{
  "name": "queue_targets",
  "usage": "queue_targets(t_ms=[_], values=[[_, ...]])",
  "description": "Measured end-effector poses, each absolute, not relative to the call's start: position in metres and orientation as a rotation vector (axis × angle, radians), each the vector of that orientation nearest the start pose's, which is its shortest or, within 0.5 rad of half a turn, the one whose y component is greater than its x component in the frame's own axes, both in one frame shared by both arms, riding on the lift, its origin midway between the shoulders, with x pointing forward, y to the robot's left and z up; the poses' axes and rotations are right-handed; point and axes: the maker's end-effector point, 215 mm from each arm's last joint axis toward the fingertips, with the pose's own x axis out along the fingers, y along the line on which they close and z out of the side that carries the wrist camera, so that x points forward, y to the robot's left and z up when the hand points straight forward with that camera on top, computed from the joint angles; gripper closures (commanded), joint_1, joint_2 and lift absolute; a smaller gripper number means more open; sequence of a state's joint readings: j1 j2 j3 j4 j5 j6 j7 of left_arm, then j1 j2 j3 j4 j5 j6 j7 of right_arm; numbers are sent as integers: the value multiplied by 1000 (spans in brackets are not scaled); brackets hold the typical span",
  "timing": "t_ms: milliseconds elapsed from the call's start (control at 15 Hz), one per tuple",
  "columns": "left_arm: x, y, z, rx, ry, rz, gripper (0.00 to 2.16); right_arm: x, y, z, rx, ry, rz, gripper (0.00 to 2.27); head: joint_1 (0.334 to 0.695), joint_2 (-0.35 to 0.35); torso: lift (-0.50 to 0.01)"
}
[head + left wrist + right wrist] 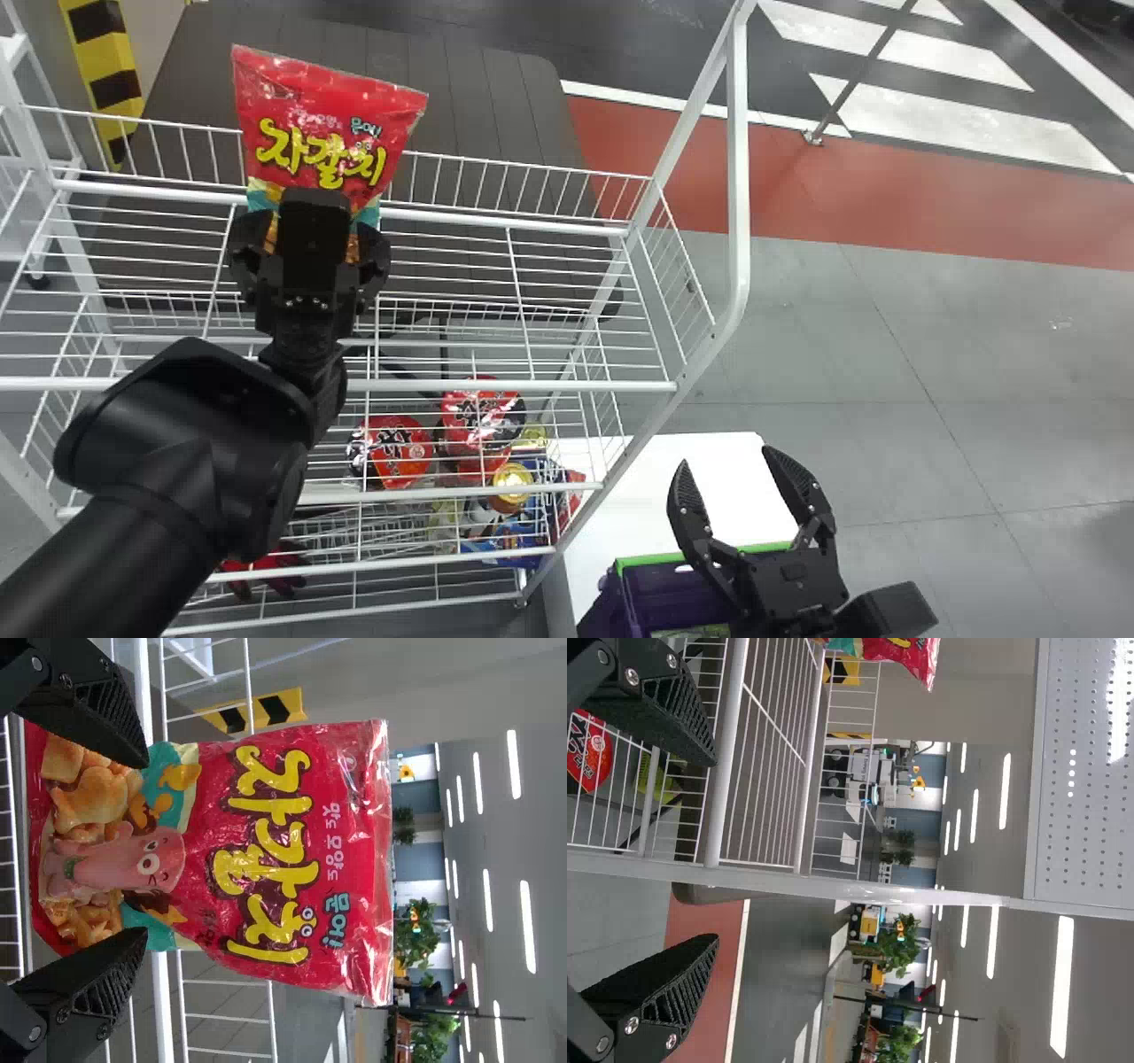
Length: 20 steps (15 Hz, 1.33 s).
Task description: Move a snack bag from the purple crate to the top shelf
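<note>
In the head view my left gripper (310, 244) is over the rack's top shelf (461, 266), and the red snack bag (323, 133) stands upright just beyond it. The left wrist view has the left gripper (146, 849) open, its fingers wide apart at either side of the bag's lower part (257, 850). Whether they touch the bag, I cannot tell. My right gripper (726, 465) is open above the purple crate (660, 598) with its green rim. From the right wrist, the right gripper (716, 850) has nothing between its fingers, and a corner of the bag (908, 654) shows.
Red-lidded cups (399, 452) and other packages sit on the rack's lower levels. The rack's white side post (738, 177) rises between the shelf and the right arm. Beside the rack, a white table (709, 456) extends behind the crate.
</note>
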<state>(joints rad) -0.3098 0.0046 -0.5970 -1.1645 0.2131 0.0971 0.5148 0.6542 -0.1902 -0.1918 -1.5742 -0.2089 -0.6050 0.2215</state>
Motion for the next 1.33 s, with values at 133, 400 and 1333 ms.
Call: queue_targets(t_ms=[133, 400, 1333], values=[[620, 35, -422, 92, 229, -36, 333, 334, -349, -437, -91, 19, 61, 124, 695, -350, 0], [621, 36, -422, 102, 231, -33, 481, 333, -349, -437, -89, 15, 60, 124, 695, -350, 0], [612, 41, -445, 143, 299, -4, 1386, 328, -351, -430, -84, -7, 68, 127, 695, -350, 0]])
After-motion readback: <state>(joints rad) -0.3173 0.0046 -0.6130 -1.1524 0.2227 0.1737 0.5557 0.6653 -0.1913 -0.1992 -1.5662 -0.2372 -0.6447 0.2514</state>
